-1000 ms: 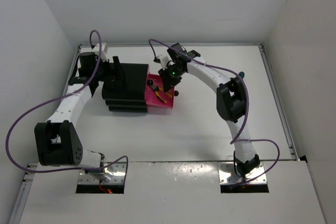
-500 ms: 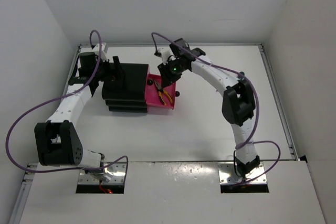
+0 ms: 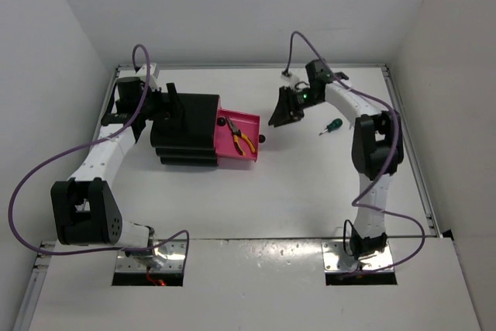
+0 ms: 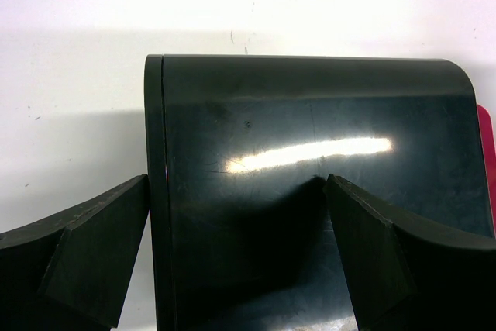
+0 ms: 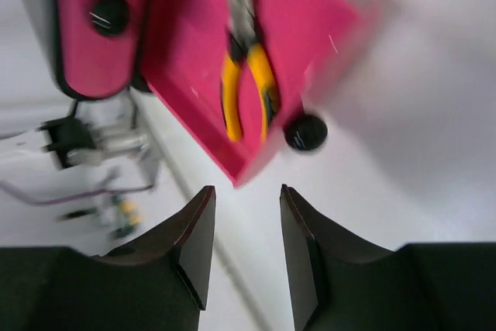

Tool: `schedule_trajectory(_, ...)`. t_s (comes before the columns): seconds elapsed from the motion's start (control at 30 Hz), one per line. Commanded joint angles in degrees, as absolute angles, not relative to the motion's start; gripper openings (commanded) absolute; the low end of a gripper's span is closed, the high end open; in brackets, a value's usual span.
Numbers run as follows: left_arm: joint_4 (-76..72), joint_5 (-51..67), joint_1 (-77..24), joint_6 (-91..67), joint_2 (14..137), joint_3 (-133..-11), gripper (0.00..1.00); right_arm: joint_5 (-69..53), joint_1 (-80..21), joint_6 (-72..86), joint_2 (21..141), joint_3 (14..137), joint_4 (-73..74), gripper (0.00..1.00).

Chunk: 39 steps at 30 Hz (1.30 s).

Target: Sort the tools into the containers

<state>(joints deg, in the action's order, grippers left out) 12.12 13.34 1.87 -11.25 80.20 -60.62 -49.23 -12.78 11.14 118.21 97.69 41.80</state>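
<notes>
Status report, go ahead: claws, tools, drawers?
Right claw open, empty, clear of the open drawer. Pliers lying in it. Left claw open over the cabinet edge. Screwdriver unsorted on the table.

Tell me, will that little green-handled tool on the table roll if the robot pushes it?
Probably: the green-handled tool looks rounded and slim, lying loose on the smooth table. It looks small, so likely light, and its thin shaft seems stiff.

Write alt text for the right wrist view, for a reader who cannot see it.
Yellow-handled pliers lie inside an open pink drawer with a round black knob. Below, the right end effector shows its fingers apart, holding nothing.
</notes>
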Motion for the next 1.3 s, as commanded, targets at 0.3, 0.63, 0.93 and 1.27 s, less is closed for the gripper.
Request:
schedule_trajectory(0.3,22.8,10.7,1.9,-8.4,83.0,-57.9,1.0,-73.3,-8.8,26.8,128.7,83.5,29.7,0.56)
schedule_trajectory(0.63,22.8,10.2,1.9,-8.4,83.5,-57.4,1.0,-76.1,-8.8,34.0,133.4,81.5,19.0,0.52)
schedule_trajectory(0.93,22.8,10.2,1.9,-8.4,84.0,-57.4,1.0,-75.6,-9.3,44.3,134.5,81.5,4.5,0.5)
schedule_trajectory(1.27,22.8,10.2,1.9,-7.9,85.6,-57.4,1.0,-75.6,-11.6,48.1,135.6,82.1,1.1,0.5)
